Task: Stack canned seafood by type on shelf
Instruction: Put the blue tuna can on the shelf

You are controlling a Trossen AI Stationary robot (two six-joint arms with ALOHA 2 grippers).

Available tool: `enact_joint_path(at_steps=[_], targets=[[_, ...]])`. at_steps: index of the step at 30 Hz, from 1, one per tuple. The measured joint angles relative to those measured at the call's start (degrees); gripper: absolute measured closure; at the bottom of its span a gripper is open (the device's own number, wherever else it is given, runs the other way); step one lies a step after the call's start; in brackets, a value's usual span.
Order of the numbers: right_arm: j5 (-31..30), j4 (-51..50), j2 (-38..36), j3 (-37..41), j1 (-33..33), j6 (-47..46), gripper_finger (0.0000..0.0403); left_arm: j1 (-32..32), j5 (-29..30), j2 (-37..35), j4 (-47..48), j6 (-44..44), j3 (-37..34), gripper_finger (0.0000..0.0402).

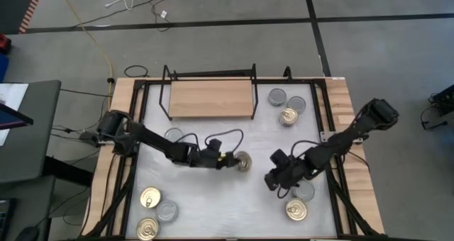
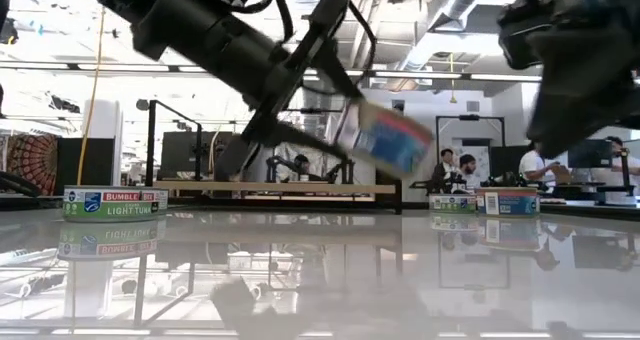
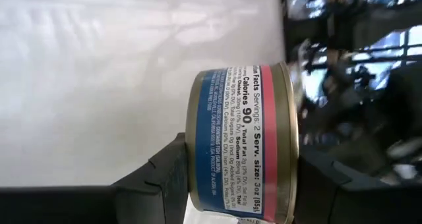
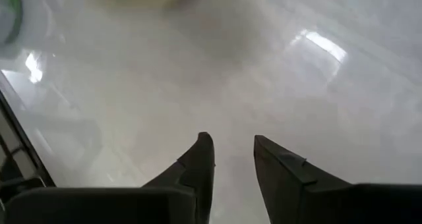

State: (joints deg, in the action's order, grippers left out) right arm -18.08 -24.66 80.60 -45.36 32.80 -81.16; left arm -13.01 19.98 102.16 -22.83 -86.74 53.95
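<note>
My left gripper (image 1: pixel 233 161) is shut on a can with a blue and pink label (image 3: pixel 241 145) above the middle of the white tabletop; in the low view this can (image 2: pixel 385 138) hangs in the air, tilted. My right gripper (image 1: pixel 272 181) stands open a little to its right, and its fingers (image 4: pixel 204 158) have nothing between them. The shelf (image 1: pixel 211 98), a bare wooden board in a black wire frame, stands at the far edge. Other cans rest on their bases: three at the far right (image 1: pixel 288 116), three at the near left (image 1: pixel 150 197), two at the near right (image 1: pixel 296 210). My left gripper pinches the can between its two fingers, one finger (image 3: pixel 173 168) on each flat end, beside the gold rims (image 3: pixel 192 135). The fingers reach in from the table's left, slanting slightly down. The can is lifted clear of the table, tilted, its gold top (image 1: pixel 243 161) facing mostly up.
A grey-topped can (image 1: pixel 174 135) sits under my left arm, near the shelf's front left. A "Light Tuna" can (image 2: pixel 110 202) shows at the low view's left. Black frame bars run along the table's left and right sides. People sit in the room beyond.
</note>
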Motion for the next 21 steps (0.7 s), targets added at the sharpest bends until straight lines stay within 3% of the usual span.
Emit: enact_joint_path(at_steps=[7,12,18,21], targets=[[-0.04,0.04,3.92,0.00,2.98,-4.06,0.0274,9.52,0.90,-10.47,11.56,6.40,0.02,0.0214],[-0.35,0.26,5.04,0.00,3.21,-6.93,0.0275,20.22,-2.16,-16.09,12.70,13.67,0.06,0.0214],[-2.49,0.22,4.79,0.00,0.98,-7.04,0.0275,32.02,-12.90,-14.16,12.83,17.18,1.93,0.0214],[-2.63,-0.27,4.68,0.00,-1.83,-6.92,0.0275,34.99,-14.09,-11.22,12.80,18.71,4.38,0.0214]])
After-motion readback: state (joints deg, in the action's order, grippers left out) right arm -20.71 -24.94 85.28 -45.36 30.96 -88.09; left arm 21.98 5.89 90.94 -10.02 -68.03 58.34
